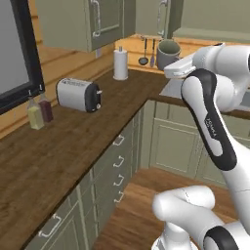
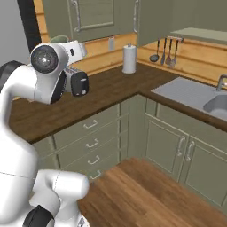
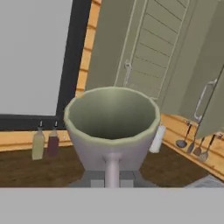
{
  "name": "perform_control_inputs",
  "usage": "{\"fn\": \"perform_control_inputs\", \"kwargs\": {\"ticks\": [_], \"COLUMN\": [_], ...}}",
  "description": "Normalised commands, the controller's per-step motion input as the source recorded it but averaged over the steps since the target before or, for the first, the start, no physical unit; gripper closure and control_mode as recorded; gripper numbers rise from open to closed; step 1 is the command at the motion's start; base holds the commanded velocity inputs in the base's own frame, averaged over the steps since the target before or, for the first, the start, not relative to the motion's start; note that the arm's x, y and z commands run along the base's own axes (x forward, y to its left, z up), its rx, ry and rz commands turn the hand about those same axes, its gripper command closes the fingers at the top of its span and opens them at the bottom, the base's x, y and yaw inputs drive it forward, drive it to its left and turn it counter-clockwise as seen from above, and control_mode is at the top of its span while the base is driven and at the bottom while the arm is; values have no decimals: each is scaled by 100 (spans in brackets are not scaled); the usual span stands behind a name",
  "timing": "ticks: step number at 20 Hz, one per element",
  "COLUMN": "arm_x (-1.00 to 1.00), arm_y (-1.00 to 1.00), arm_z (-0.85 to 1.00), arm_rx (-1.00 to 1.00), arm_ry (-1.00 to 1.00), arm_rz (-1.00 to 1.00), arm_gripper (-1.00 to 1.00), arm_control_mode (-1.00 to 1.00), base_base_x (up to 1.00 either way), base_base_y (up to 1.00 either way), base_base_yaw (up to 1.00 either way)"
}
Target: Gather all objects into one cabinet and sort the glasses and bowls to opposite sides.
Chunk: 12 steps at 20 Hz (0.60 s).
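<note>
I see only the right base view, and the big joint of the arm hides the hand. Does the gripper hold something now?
Observer: Yes. In the hand view the gripper is shut on a grey mug, with the handle toward the camera.
Operator: Is something inside the mug?
Observer: No, its inside is bare.
Operator: What else is hidden from me?
Observer: In the left base view, a yellowish bottle and a dark red bottle stand beside the toaster.
</note>
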Motion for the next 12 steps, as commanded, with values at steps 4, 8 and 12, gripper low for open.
{"fn": "perform_control_inputs", "kwargs": {"ticks": [4,8,12], "arm_x": [0,0,0], "arm_y": [0,0,0], "arm_z": [0,0,0], "arm_rx": [0,0,0], "arm_ry": [0,0,0], "arm_rz": [0,0,0], "arm_gripper": [100,100,100], "arm_control_mode": [100,100,100], "base_base_x": [-44,-46,-57], "base_base_y": [-4,-1,0], "base_base_yaw": [43,40,50]}}
